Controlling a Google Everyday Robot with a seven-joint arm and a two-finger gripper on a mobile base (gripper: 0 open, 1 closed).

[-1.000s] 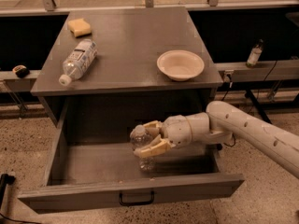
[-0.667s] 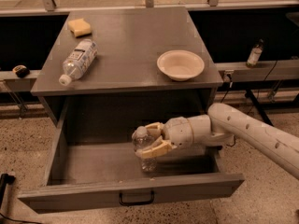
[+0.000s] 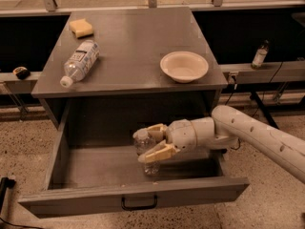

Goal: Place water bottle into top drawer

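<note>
One water bottle (image 3: 142, 139) sits upright, long axis vertical, cap pointing up, inside the open top drawer (image 3: 200, 191), near the middle. Gripper (image 3: 145, 146) is inside the drawer, open around the bottle's middle.

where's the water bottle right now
In the camera view, the water bottle is upright near the middle of the open top drawer, between the gripper's open fingers.

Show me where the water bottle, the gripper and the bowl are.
water bottle (image 3: 142, 144), camera view, upper body below the cap
gripper (image 3: 146, 145), camera view, midway between fingertips, inside the top drawer (image 3: 138, 191)
bowl (image 3: 184, 66), camera view, its inner bottom
</note>
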